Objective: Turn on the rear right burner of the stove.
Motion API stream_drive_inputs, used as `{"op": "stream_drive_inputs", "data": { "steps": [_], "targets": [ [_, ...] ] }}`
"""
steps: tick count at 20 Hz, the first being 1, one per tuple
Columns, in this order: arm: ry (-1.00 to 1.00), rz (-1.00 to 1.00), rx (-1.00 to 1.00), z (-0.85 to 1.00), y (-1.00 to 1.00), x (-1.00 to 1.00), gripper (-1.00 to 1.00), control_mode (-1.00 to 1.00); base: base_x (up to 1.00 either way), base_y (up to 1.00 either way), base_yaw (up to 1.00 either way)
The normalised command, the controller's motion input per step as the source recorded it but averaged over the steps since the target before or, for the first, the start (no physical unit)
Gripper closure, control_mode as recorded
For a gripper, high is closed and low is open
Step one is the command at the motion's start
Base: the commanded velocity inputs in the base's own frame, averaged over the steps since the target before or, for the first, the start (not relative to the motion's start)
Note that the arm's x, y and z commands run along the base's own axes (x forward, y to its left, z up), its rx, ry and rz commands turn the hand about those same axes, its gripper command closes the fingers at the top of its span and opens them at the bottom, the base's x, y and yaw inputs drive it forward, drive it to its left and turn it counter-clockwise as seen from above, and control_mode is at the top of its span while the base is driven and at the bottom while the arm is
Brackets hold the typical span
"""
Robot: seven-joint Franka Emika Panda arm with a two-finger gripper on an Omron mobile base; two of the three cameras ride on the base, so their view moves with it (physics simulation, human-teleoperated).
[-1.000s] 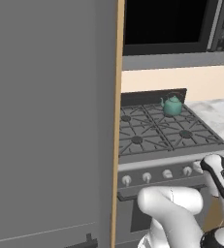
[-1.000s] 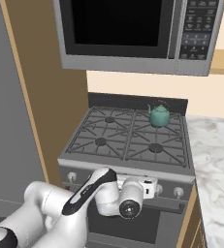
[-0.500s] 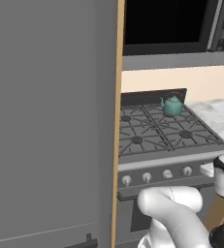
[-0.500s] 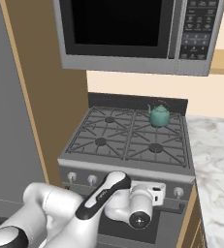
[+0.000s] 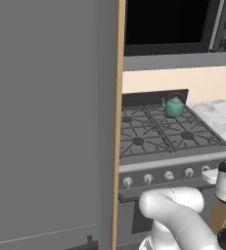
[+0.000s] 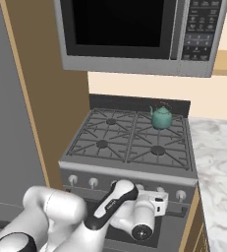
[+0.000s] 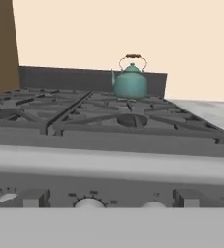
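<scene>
Left base view: the stove (image 5: 175, 158); a teal kettle (image 5: 173, 106) sits on the rear right burner.
Right base view: the gripper (image 6: 160, 205) is near the knobs (image 6: 181, 195); jaw state cannot be told.
Hand view: several knobs (image 7: 89, 203) look alike, so it risks turning the wrong one.

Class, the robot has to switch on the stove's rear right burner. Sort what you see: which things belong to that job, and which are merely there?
Belonging to the job:
the stove
the rear right burner, under the kettle
the front row of knobs
the gripper, low before the knobs

Merely there:
the teal kettle
the microwave
the marble counter
the grey tall cabinet
</scene>
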Motion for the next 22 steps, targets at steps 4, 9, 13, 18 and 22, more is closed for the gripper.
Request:
{"op": "stream_drive_inputs", "data": {
  "steps": [4,9,13,18,22],
  "targets": [
    [-0.05,0.00,0.00,-0.24,-0.33,0.00,-1.00,-1.00,0.00,0.00,0.00],
    [-0.04,0.00,0.00,-0.30,-0.30,0.00,-1.00,-1.00,0.00,0.00,0.00],
    [-0.02,0.00,0.00,-0.29,-0.19,0.00,-1.00,-1.00,0.00,0.00,0.00],
    [0.00,0.00,0.00,-0.21,-0.05,0.00,-1.00,-1.00,0.00,0.00,0.00],
    [0.00,0.00,0.00,-0.19,0.00,0.00,-1.00,-1.00,0.00,0.00,0.00]
  ]
}}
